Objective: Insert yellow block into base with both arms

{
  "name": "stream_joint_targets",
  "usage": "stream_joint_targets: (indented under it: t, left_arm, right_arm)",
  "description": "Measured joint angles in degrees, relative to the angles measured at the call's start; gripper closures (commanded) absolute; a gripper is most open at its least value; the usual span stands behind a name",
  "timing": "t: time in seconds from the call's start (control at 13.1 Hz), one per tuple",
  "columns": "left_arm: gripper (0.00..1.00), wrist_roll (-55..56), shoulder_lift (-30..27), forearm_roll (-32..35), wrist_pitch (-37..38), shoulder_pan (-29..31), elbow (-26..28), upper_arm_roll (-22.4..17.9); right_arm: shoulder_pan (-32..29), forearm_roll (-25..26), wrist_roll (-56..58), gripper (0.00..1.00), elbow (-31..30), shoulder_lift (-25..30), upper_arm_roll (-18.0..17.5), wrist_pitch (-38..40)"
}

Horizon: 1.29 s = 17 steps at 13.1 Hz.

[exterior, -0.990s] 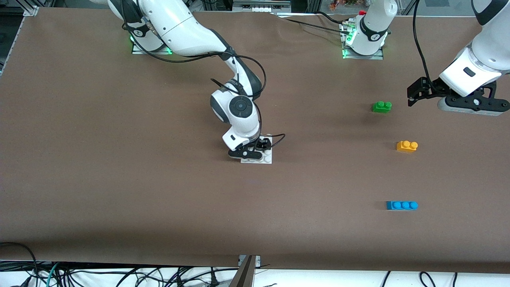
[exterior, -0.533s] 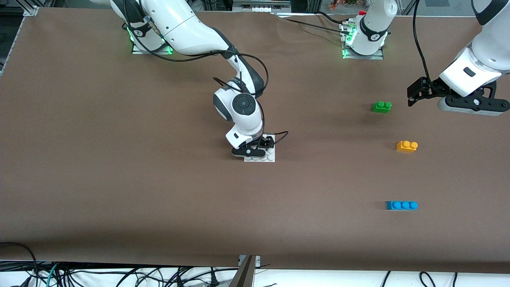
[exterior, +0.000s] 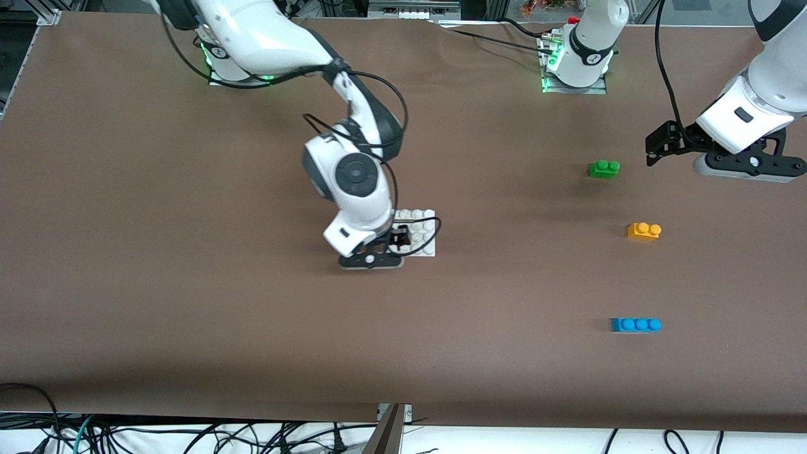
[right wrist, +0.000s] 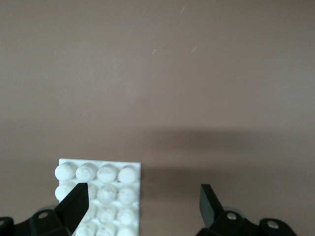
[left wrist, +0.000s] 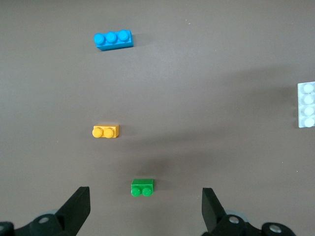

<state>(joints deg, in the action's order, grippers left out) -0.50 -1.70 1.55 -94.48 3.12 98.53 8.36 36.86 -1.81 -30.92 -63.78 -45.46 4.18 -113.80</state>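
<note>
The yellow block (exterior: 644, 231) lies on the table toward the left arm's end, between a green brick and a blue one; the left wrist view shows it too (left wrist: 105, 131). The white studded base (exterior: 421, 234) sits mid-table. My right gripper (exterior: 372, 260) hangs open over the base's edge that faces the right arm's end. In the right wrist view, one finger is above the base's studs (right wrist: 110, 189) and the other above bare table, holding nothing (right wrist: 142, 206). My left gripper (exterior: 744, 165) waits open in the air above the green brick (left wrist: 145, 211).
The green two-stud brick (exterior: 604, 168) lies farther from the front camera than the yellow block. The blue three-stud brick (exterior: 636, 325) lies nearer. The base's edge shows in the left wrist view (left wrist: 306, 104). Brown table surface lies all round.
My right gripper has come off the top of the base and shifted toward the right arm's end, uncovering most of the studs. The left arm has not moved.
</note>
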Motion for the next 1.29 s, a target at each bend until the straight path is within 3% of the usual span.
stream_joint_targets:
  t: [0.3,0.53,0.76,1.07,1.29]
  left_arm:
    - [0.00,0.0,2.0,0.0,0.2,1.7,0.0,-0.6]
    - [0.00,0.0,3.8,0.0,0.1,3.1,-0.1,-0.9]
    - [0.00,0.0,3.8,0.0,0.2,3.1,-0.4,-0.5]
    - [0.00,0.0,3.8,0.0,0.9,3.1,-0.6,-0.1]
    - [0.00,0.0,3.9,0.0,1.1,3.1,-0.6,-0.2]
  right_arm:
    - [-10.1,-0.1,11.7,0.00,0.4,8.4,0.4,10.0]
    - [-15.9,-0.1,19.2,0.00,0.4,12.2,3.1,14.7]
    - [-20.5,-0.1,21.7,0.00,-2.7,16.6,3.7,16.5]
    - [-27.8,0.7,36.7,0.00,-9.4,25.5,3.9,16.9]
    - [-31.7,0.8,38.6,0.00,-12.2,31.6,3.9,17.5]
